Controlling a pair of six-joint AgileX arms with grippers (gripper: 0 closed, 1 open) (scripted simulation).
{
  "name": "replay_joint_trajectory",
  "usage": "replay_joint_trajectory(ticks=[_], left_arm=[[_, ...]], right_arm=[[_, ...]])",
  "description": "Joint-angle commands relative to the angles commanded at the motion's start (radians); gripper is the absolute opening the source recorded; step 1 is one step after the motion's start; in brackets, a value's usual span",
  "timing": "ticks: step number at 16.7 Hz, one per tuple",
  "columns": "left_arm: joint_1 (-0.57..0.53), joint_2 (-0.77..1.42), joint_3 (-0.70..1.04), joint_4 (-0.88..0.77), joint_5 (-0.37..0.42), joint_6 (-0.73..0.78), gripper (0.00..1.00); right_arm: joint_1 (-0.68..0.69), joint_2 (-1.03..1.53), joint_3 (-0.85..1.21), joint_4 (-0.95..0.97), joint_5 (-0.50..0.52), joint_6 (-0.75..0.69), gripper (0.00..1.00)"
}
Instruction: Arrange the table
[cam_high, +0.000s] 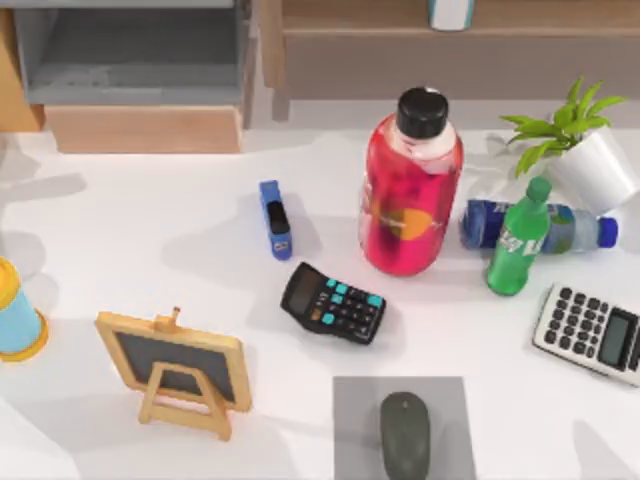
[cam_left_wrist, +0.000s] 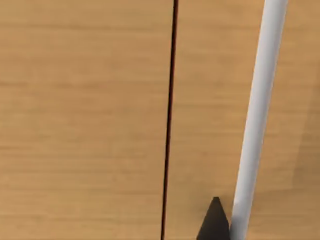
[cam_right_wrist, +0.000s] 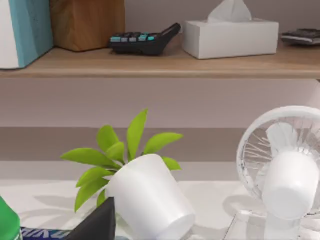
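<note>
Counter (cam_high: 120, 250): white and flat, it spreads beneath both arms and carries many of the loose items.

Right jaws: one dark tip shows at the near edge of the right wrist view; we cannot tell whether the right jaws are spread or pressed together. Just beyond that tip we see a white plant pot (cam_right_wrist: 150, 200), tilted, with green leaves. A white desk fan (cam_right_wrist: 285, 170) stands beside the pot. Behind both runs a light-wood shelf (cam_right_wrist: 165, 64) holding a dark shelf calculator (cam_right_wrist: 142, 39) and a tissue box (cam_right_wrist: 230, 35).

Left jaws: one dark tip shows close against a light-wood panel (cam_left_wrist: 85, 120) with a thin dark seam (cam_left_wrist: 170, 120). A white bar (cam_left_wrist: 257, 115) runs just beside the tip. We cannot tell the state of the left jaws.

From above, near edge first:
- a grey mouse (cam_high: 404, 435) on a grey mat (cam_high: 350, 400);
- a small chalkboard easel (cam_high: 175, 365);
- a black calculator (cam_high: 333, 302) and a grey calculator (cam_high: 592, 333);
- a blue stapler (cam_high: 275, 218);
- a green bottle (cam_high: 518, 240), in front of a blue bottle (cam_high: 570, 228) lying on its side;
- a red bottle (cam_high: 410, 190), upright, black cap.
</note>
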Motion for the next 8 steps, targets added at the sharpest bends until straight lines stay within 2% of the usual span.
replay_joint_trajectory(ticks=[8], left_arm=[[0.0, 0.0, 0.0, 0.0, 0.0, 0.0, 1.0]], right_arm=[[0.0, 0.0, 0.0, 0.0, 0.0, 0.0, 1.0]])
